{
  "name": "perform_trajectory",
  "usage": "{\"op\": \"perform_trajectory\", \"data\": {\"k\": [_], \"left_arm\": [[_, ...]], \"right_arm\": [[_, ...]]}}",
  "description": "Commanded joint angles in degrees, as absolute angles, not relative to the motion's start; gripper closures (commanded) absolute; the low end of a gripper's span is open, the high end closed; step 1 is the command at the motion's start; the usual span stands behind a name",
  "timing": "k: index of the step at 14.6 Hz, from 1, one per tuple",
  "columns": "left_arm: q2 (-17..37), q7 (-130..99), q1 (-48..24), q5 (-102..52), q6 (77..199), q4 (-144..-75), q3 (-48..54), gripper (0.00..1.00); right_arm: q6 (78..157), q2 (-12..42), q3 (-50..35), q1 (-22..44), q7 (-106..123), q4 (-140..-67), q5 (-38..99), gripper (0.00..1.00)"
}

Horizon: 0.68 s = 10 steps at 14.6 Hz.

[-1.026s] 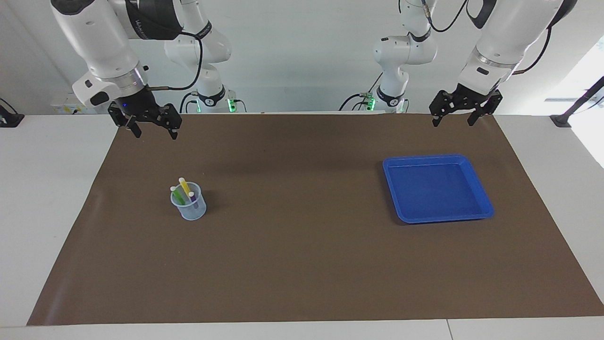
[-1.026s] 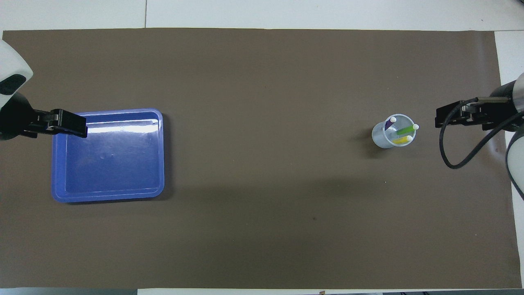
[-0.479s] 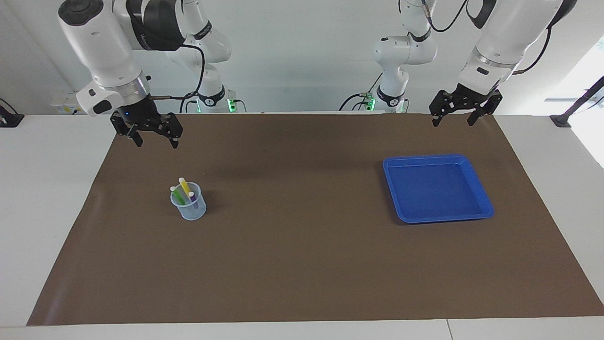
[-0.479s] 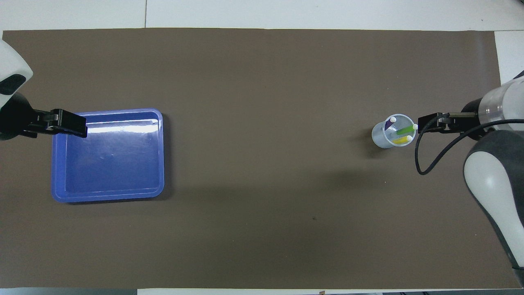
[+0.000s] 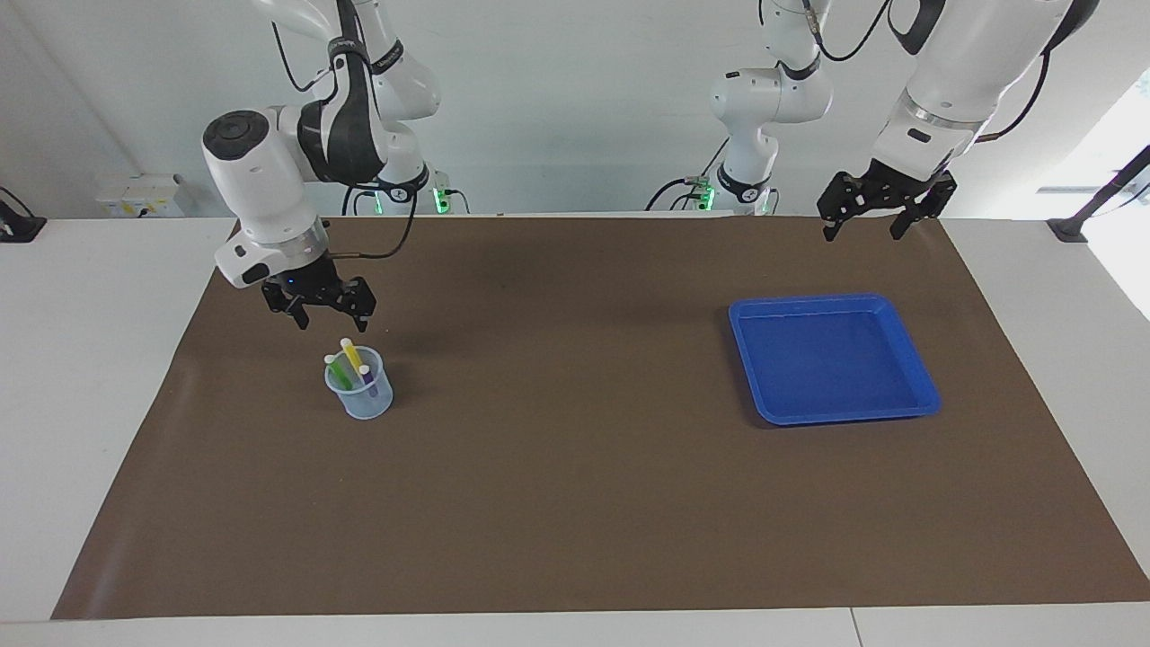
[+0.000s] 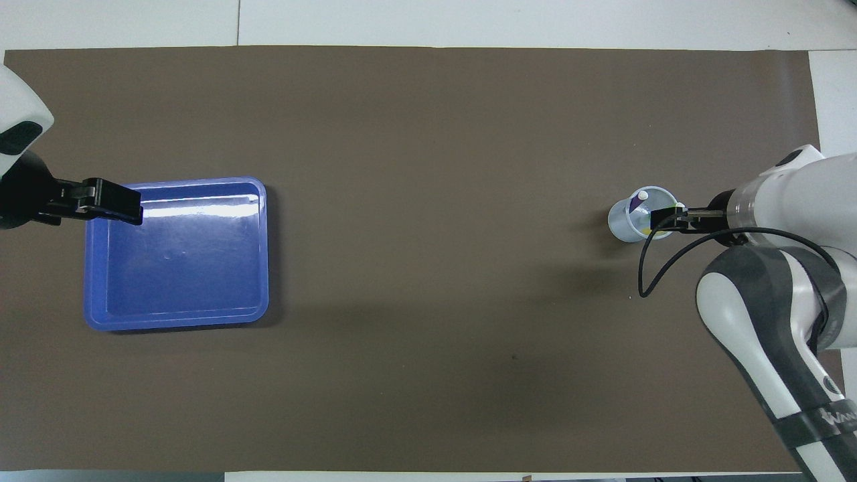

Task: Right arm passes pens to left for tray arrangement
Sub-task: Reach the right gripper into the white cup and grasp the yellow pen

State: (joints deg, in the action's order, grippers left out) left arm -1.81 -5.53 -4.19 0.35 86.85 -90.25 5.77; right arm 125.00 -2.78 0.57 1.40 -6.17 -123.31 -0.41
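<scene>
Three pens, yellow (image 5: 351, 355), green (image 5: 338, 370) and purple (image 5: 367, 377), stand in a pale blue cup (image 5: 361, 397) toward the right arm's end of the mat. My right gripper (image 5: 332, 320) hangs open just above the cup, clear of the pens' pale tips. In the overhead view the right gripper (image 6: 666, 219) covers part of the cup (image 6: 621, 224), and only the purple pen (image 6: 637, 201) shows well. The blue tray (image 5: 831, 359) lies bare toward the left arm's end. My left gripper (image 5: 861, 234) waits open, raised over the mat near the tray (image 6: 177, 268).
A brown mat (image 5: 575, 503) covers most of the white table. The right arm's black cable (image 6: 653, 268) loops out beside the cup. Both arms' bases stand at the robots' edge of the table.
My right arm has swung down and inward, bringing its open gripper from the mat's corner to just above the cup of pens. The left arm has not moved.
</scene>
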Motion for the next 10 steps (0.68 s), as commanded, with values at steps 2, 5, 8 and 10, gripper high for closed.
{"op": "perform_trajectory", "data": {"k": [2, 5, 8, 10], "left_arm": [[-3.60, -5.98, -4.39, -0.35, 86.57, -92.02, 5.19, 0.00], [-3.60, -5.98, -4.39, -0.35, 86.57, -92.02, 5.27, 0.00], [-3.60, -5.98, -4.48, -0.35, 86.57, -92.02, 5.27, 0.00], [-3.60, -5.98, -4.48, -0.35, 86.57, -92.02, 5.27, 0.00]], "right_arm": [[130.42, -1.85, 0.26, 0.70, -4.83, -126.47, -0.44, 0.02], [130.43, -1.76, 0.26, 0.70, -4.75, -126.47, -0.44, 0.16], [130.43, -1.76, 0.26, 0.79, -4.83, -126.47, -0.44, 0.41], [130.34, -1.76, 0.26, 0.88, -4.83, -126.47, -0.44, 0.66]]}}
